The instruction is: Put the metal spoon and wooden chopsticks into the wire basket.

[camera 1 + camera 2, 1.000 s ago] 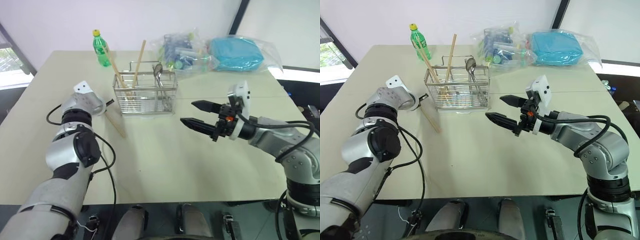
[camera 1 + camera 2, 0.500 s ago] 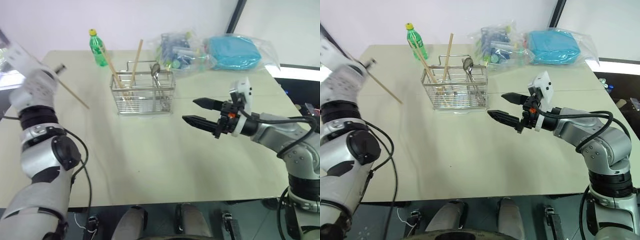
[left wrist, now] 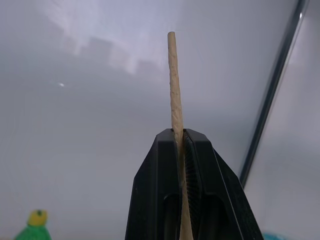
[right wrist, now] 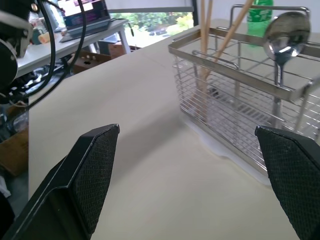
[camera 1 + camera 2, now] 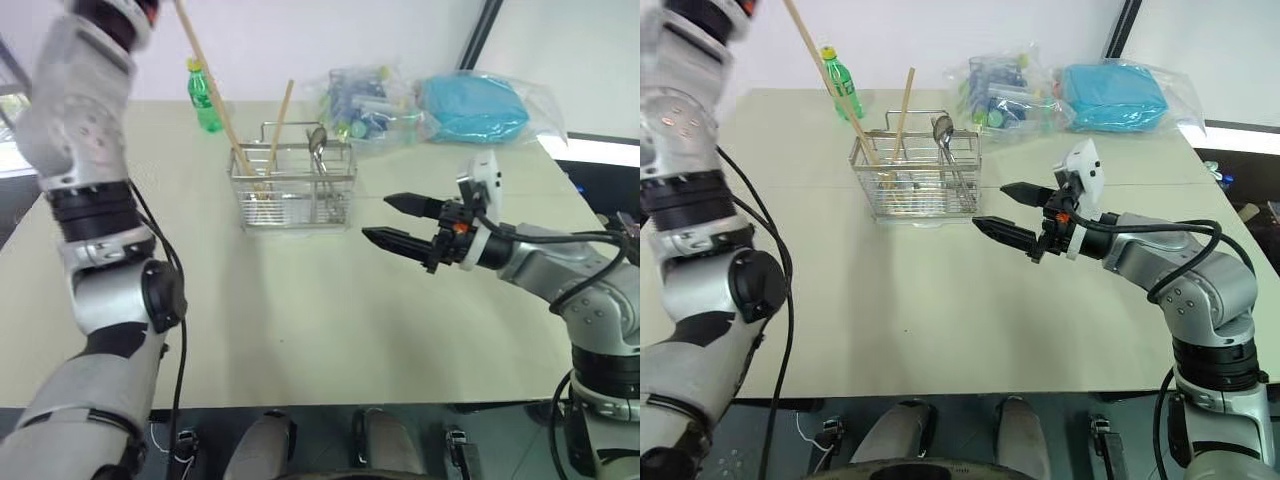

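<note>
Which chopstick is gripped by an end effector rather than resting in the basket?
The raised chopstick, clamped in the left end effector; the other two chopsticks lean inside the wire basket.

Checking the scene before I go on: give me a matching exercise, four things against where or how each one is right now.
Things:
1. metal spoon
2. left gripper
3. right gripper
4. green bottle

States:
A. shut on a wooden chopstick, raised high
B. open, hanging over the table beside the wire basket
C. standing on the table beyond the basket
D. upright in the basket, bowl up

Pairs: 1-D, 2-A, 3-B, 4-C
</note>
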Available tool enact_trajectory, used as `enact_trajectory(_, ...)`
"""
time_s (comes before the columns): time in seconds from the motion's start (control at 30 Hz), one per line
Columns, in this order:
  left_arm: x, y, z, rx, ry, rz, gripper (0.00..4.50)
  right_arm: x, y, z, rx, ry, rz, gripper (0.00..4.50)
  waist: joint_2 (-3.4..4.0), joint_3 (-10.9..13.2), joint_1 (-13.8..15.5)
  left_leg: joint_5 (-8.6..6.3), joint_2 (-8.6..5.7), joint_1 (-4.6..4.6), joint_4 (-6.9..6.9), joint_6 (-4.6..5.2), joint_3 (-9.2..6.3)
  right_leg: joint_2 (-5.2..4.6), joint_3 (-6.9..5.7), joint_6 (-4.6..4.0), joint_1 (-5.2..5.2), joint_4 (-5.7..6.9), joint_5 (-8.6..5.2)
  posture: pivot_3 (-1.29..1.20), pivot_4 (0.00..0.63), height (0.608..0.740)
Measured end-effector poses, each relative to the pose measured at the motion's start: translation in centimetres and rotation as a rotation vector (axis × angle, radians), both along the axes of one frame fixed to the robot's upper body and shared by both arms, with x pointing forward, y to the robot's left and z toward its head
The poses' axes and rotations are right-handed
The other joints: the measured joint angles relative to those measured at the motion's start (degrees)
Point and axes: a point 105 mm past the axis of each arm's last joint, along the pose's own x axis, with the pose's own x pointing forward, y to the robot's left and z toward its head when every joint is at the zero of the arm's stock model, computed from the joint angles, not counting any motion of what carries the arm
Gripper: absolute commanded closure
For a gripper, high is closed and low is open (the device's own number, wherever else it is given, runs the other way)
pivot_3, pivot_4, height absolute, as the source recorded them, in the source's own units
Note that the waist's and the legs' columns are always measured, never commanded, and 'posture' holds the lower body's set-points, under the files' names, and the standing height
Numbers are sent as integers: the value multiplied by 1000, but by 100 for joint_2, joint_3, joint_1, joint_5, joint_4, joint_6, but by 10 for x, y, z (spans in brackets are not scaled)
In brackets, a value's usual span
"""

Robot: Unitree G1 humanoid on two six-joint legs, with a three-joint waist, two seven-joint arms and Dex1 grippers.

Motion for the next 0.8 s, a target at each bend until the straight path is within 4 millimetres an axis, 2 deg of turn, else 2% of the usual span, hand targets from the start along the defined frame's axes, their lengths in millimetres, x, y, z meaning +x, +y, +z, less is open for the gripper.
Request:
enact_trajectory(0.13, 6, -23, -17, 101, 16, -39, 4472, -1, -2, -1, 5, -2, -26, 0, 0, 0, -41, -1, 0, -1, -4, 2, 1, -3, 0, 0, 1, -1, 0, 0, 150, 707)
enact_trajectory(0.23, 11, -46, -41, 179, 30, -73, 4472, -3, -3, -1, 9, -4, -43, 0, 1, 0, -23, -1, 0, 0, -2, 2, 1, -4, 1, 0, 3, -5, 0, 0, 150, 707)
enact_trajectory(0.4, 16, -64, -73, 248, 55, -94, 4472, -3, -5, 1, 18, -13, -69, 0, 0, 0, -25, -2, 0, 1, 0, 3, 2, -3, 1, 0, 4, -7, 0, 0, 150, 707)
enact_trajectory(0.47, 17, -66, -81, 277, 52, -93, 4472, -3, -6, 2, 23, -13, -77, 0, 0, 0, -29, -2, 0, 1, -1, 3, 3, -3, 1, 0, 3, -7, 0, 0, 150, 707)
enact_trajectory(0.63, 25, -56, -98, 293, 81, -47, 4472, -2, -6, 1, 27, -6, -85, 0, 1, 1, -23, -2, 0, -1, 1, 5, 3, -3, 1, 0, 3, -7, 0, 0, 150, 707)
enact_trajectory(0.8, 25, -46, -96, 289, 69, -15, 4472, -3, -6, 1, 30, -4, -85, 0, 1, 1, -21, -4, 0, 0, 1, 8, 3, -3, 1, 0, 3, -7, 0, 0, 150, 707)
